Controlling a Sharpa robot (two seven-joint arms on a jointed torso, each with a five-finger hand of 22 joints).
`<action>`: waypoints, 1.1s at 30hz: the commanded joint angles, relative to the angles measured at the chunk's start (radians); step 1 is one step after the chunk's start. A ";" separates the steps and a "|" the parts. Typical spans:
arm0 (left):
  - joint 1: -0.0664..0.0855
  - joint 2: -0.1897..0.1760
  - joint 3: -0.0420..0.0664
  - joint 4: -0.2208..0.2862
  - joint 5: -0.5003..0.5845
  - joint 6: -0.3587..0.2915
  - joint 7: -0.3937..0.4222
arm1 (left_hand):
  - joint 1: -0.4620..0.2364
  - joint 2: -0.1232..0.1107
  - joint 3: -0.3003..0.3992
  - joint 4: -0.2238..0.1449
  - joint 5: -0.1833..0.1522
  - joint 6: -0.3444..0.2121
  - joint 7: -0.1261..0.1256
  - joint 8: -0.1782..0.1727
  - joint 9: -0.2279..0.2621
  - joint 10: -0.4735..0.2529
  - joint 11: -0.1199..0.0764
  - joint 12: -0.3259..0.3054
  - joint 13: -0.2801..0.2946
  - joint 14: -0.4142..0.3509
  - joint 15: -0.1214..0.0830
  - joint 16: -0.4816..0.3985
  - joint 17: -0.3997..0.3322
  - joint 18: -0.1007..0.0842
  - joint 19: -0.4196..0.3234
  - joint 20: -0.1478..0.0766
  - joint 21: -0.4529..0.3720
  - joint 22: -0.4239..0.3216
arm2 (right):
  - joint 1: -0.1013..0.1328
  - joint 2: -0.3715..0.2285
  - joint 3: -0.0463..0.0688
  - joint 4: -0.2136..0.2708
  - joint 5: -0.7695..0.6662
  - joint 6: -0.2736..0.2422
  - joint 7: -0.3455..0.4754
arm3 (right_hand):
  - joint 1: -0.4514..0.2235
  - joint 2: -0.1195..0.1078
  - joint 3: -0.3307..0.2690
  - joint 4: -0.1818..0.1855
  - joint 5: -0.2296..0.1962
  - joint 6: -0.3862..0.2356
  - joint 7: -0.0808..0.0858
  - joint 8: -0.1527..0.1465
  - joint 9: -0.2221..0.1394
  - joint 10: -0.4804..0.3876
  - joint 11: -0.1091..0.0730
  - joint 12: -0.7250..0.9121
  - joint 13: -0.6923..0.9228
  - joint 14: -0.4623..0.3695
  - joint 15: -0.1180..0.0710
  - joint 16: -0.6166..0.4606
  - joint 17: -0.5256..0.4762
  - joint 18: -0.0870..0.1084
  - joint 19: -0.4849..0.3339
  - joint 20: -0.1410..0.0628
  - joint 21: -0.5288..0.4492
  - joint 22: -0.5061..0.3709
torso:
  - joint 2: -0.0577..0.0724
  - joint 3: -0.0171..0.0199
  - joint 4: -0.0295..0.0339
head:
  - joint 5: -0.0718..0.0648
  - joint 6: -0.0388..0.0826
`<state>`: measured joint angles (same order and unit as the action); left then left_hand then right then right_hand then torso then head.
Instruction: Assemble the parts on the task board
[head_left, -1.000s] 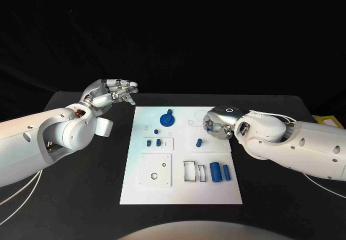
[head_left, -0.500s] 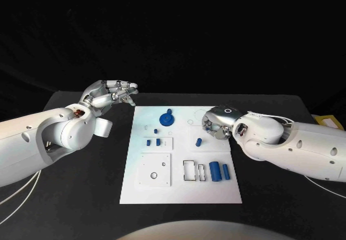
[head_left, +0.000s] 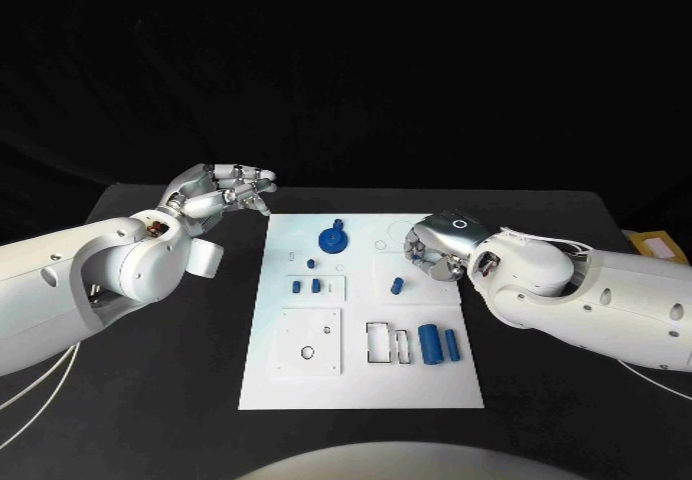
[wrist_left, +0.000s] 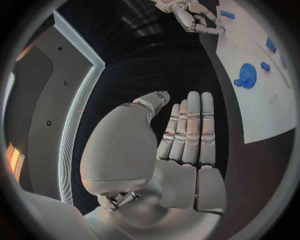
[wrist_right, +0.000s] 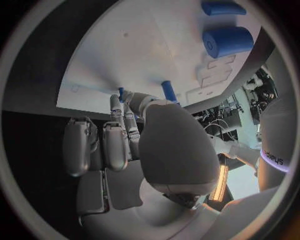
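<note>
The right hand (head_left: 437, 250), fingers curled over the board (head_left: 361, 385) and holding a small blue peg at its fingertips, should carry the peg to its place on the board, while the left hand (head_left: 219, 189) idles off the board with fingers straight and close.

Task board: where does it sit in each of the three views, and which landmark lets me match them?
Head view: the task board lies mid-table, between the two arms.
Left wrist view: the task board runs along the circle's rim, beyond the fingertips.
Right wrist view: the task board lies just ahead of the fingers.
Shared landmark: the right robot hand, over the board's edge on the robot's right.
</note>
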<state>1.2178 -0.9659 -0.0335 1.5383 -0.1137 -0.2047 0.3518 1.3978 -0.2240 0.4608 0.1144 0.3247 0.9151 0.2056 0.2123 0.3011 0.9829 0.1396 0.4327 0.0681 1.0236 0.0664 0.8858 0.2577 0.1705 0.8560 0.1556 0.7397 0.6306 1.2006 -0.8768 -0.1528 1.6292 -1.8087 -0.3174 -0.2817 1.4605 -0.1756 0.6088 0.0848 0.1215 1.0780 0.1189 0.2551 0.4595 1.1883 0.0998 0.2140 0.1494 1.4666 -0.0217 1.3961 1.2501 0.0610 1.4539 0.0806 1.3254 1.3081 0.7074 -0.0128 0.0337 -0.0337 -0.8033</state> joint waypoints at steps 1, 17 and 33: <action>0.001 0.000 0.000 0.001 -0.006 0.022 -0.001 | 0.005 0.007 -0.002 -0.005 0.000 -0.007 0.000 -0.005 -0.002 -0.008 -0.002 -0.006 0.000 -0.007 0.000 -0.004 -0.002 0.009 0.000 0.008 -0.004 -0.001 | 0.005 -0.006 0.003 0.013 -0.015 -0.038 -0.007 | 0.002 0.011 0.044 -0.037 0.005 0.009 0.000 0.005 0.001 0.054 -0.050 0.002 0.017 0.039 -0.004 0.004 0.001 -0.009 0.007 -0.002 0.004 0.166 | 0.000 -0.0001 -0.0003 | 0.000 0.000; 0.000 0.005 0.000 -0.003 -0.006 0.021 -0.007 | 0.007 0.010 -0.002 -0.007 0.001 -0.016 0.005 -0.011 -0.003 -0.016 0.002 -0.007 0.000 -0.008 0.003 -0.005 -0.002 0.009 0.001 0.010 -0.007 -0.003 | 0.028 -0.054 0.013 0.135 0.061 -0.071 0.011 | -0.002 0.008 0.048 -0.040 0.004 0.011 0.000 0.005 0.001 0.055 -0.050 0.001 0.019 0.040 -0.004 0.005 0.003 -0.011 0.012 -0.002 0.013 0.171 | -0.001 -0.0016 0.0017 | 0.020 0.005; -0.002 0.043 -0.003 -0.038 0.004 0.023 0.014 | 0.008 0.012 -0.002 -0.007 0.002 -0.019 0.007 -0.013 -0.004 -0.019 0.003 -0.007 0.001 -0.007 0.004 -0.006 -0.002 0.009 0.001 0.010 -0.007 -0.003 | -0.037 0.063 0.013 0.213 0.102 -0.086 0.058 | -0.006 0.010 0.057 -0.046 0.001 0.008 0.003 0.004 0.000 0.054 -0.049 -0.003 0.021 0.040 -0.003 0.004 0.001 -0.009 0.008 -0.002 0.006 0.169 | -0.010 0.0007 0.0064 | 0.086 -0.001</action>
<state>1.2161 -0.9284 -0.0369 1.5040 -0.1150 -0.1985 0.3460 1.4018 -0.2200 0.4581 0.1117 0.3248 0.9028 0.2108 0.2052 0.2988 0.9720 0.1430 0.4292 0.0682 1.0199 0.0701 0.8858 0.2568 0.1705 0.8597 0.1593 0.7361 0.6287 1.1718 -0.8212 -0.1398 1.8416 -1.7178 -0.3955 -0.2505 1.4620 -0.1724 0.6490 0.0505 0.1223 1.0845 0.1194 0.2537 0.4597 1.1902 0.1018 0.2122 0.1510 1.4665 -0.0216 1.3960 1.2512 0.0611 1.4573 0.0771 1.3322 1.3077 0.7000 -0.0117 0.0386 0.0413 -0.8023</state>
